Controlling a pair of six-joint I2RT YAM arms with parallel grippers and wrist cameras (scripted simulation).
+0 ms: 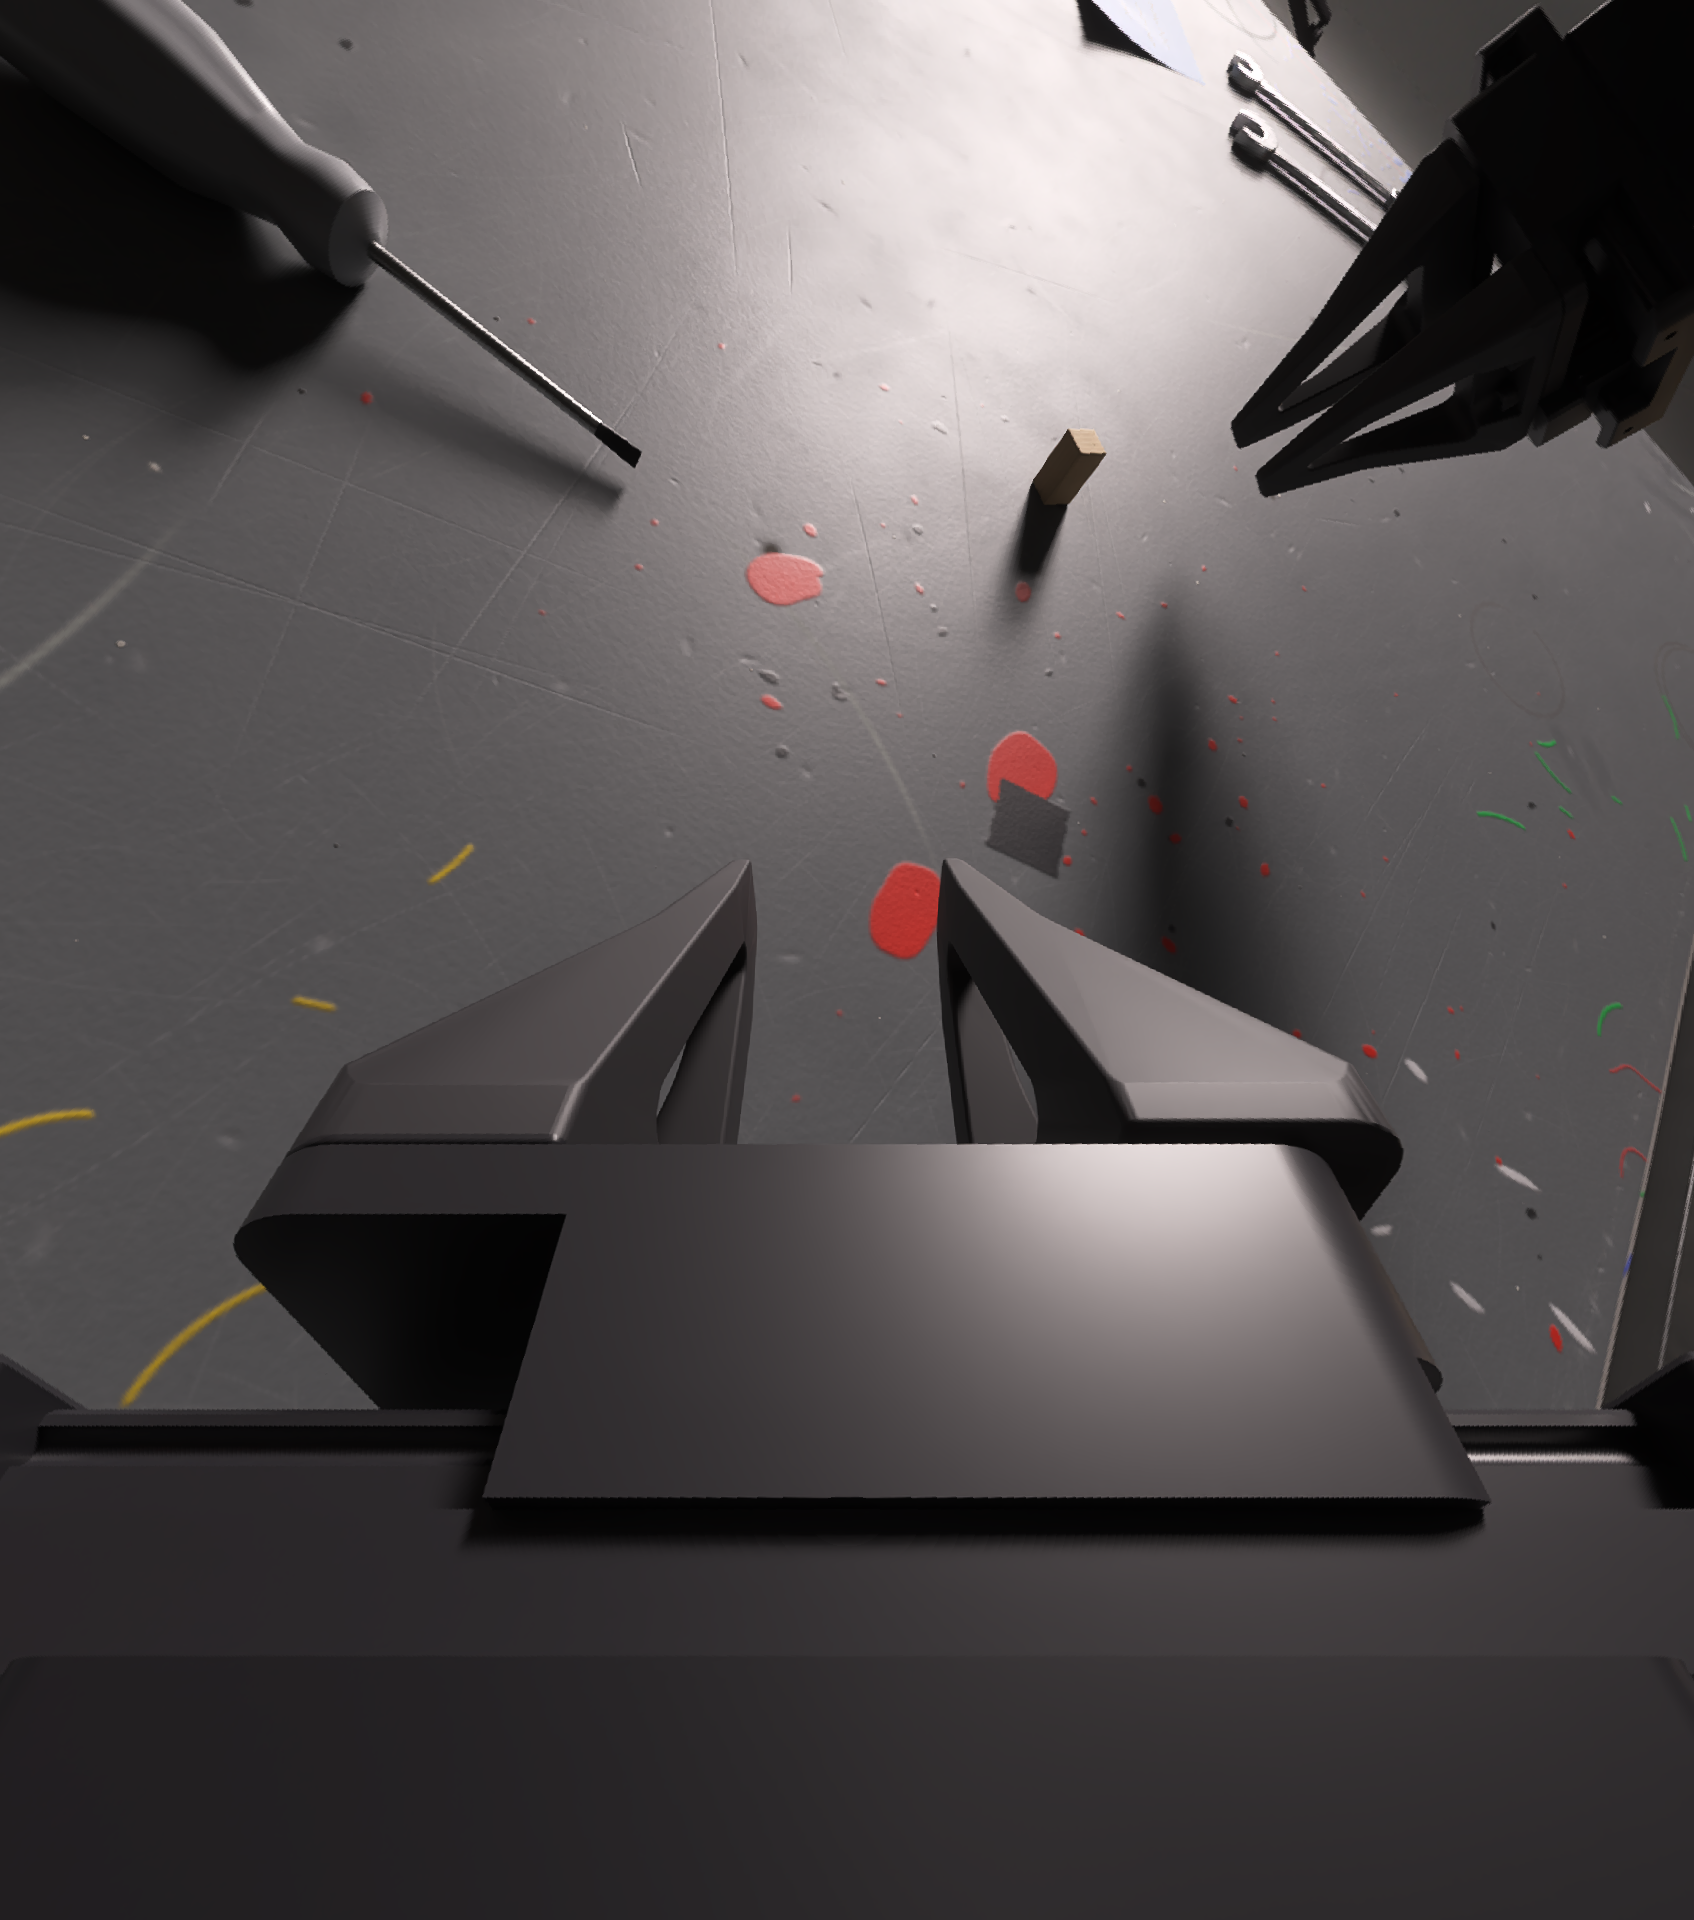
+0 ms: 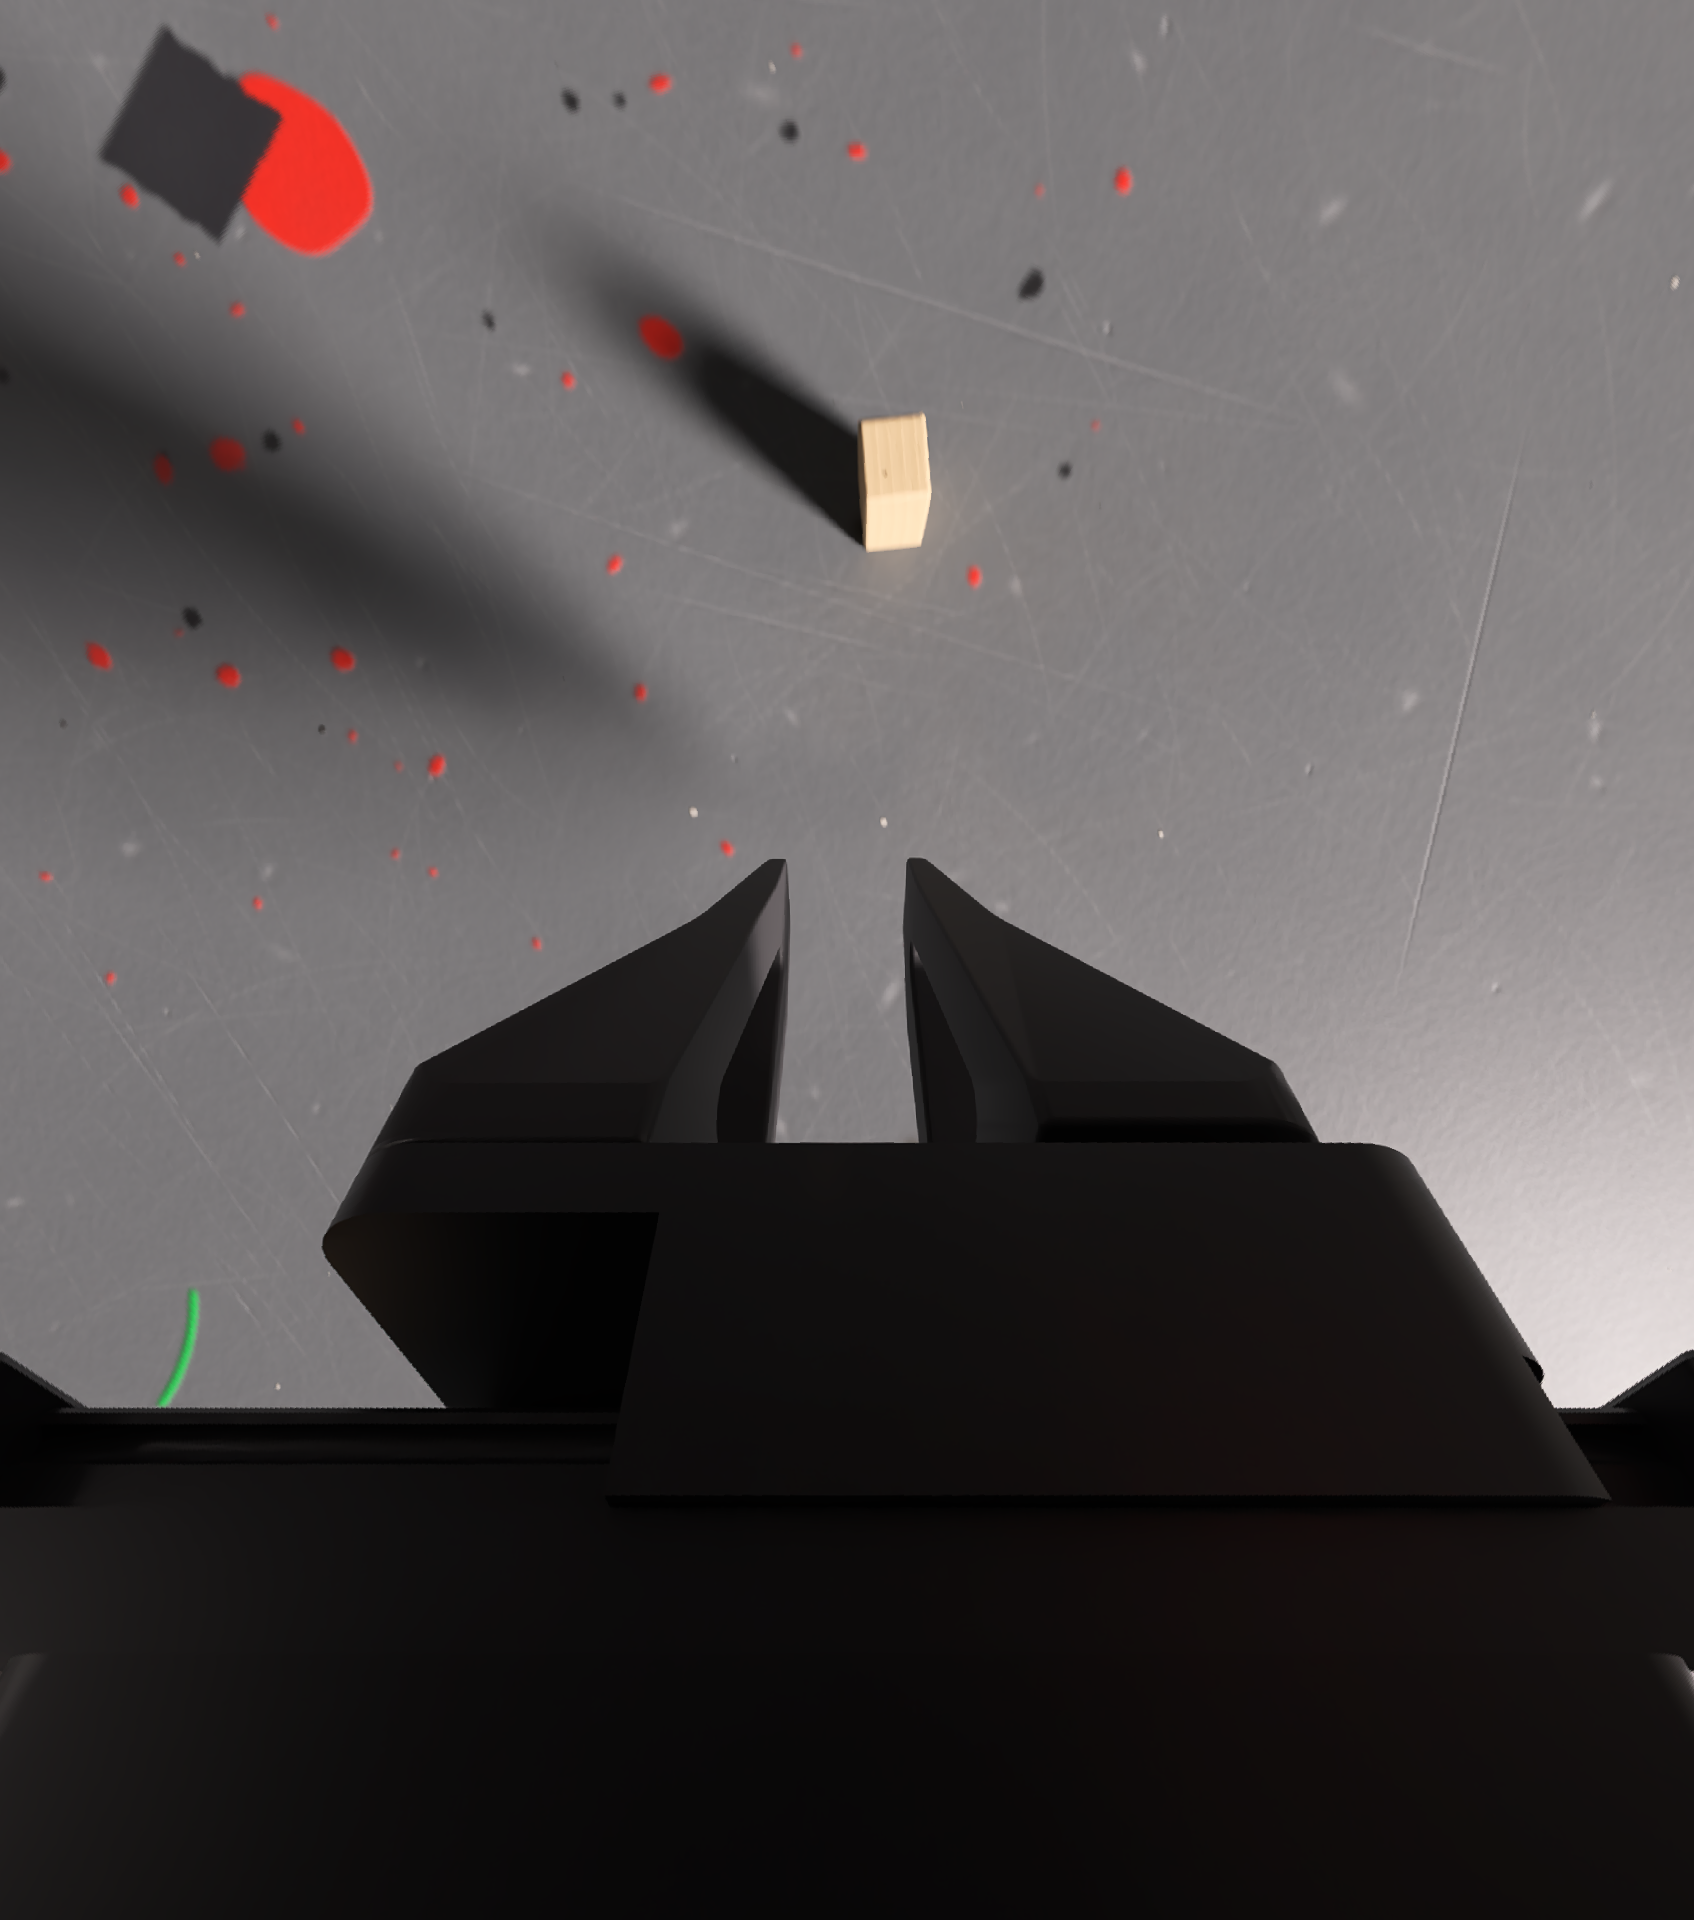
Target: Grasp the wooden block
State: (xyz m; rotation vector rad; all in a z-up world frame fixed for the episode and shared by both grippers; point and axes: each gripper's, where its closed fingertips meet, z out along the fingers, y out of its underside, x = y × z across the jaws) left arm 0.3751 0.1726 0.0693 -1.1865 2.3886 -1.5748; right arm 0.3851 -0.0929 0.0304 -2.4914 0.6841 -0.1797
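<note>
Over at ten o'clock in the left wrist view lies a grey-handled screwdriver, its shaft pointing toward the middle of the scratched grey desk. Low centre, the left hand hovers above a red paint blot, fingers parted by a narrow gap and gripping nothing. Just past it at one o'clock sits a small dark square patch, overlapping another red blot. Further up at one o'clock stands the wooden block, upright on the desk, clear of both hands. To its right, the right hand reaches in from two o'clock, tips near the block but apart from it. Two metal tools lie at the far edge; hard to say what kind from here. From the right wrist, that hand shows a narrow gap, empty, with the block dead ahead at twelve o'clock, well apart.
</note>
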